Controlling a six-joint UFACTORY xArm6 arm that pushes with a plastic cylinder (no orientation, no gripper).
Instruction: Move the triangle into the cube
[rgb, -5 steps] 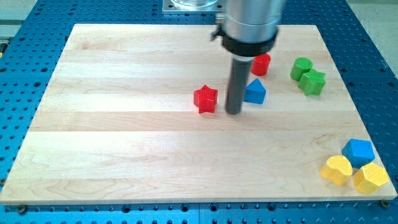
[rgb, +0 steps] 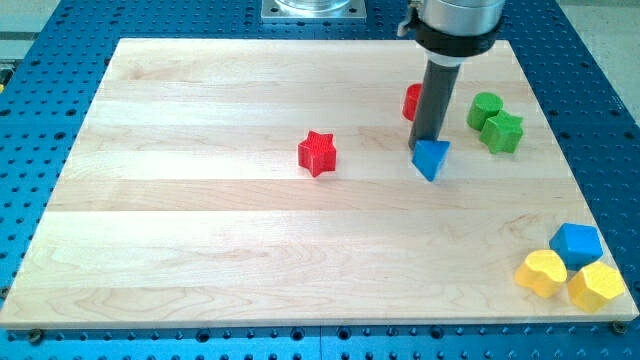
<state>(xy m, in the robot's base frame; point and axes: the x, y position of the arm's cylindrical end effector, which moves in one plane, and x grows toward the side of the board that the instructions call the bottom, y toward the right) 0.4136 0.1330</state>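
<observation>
The blue triangle (rgb: 431, 158) lies on the wooden board (rgb: 200, 220), right of centre, with one corner pointing to the view's bottom. My tip (rgb: 430, 143) stands right at the triangle's upper edge, touching or almost touching it. A blue cube-like block (rgb: 576, 243) sits at the board's bottom right corner, far below and to the right of the triangle. A red block (rgb: 411, 101) is partly hidden behind the rod.
A red star (rgb: 317, 153) lies left of the triangle. A green round block (rgb: 485, 108) and a green star-like block (rgb: 503, 131) sit to the right of the rod. Two yellow blocks (rgb: 541, 272) (rgb: 597, 286) touch the blue cube-like block.
My tip moved from the triangle's left side to its upper edge. The triangle shifted right and down and turned. The red star slid a little left and up.
</observation>
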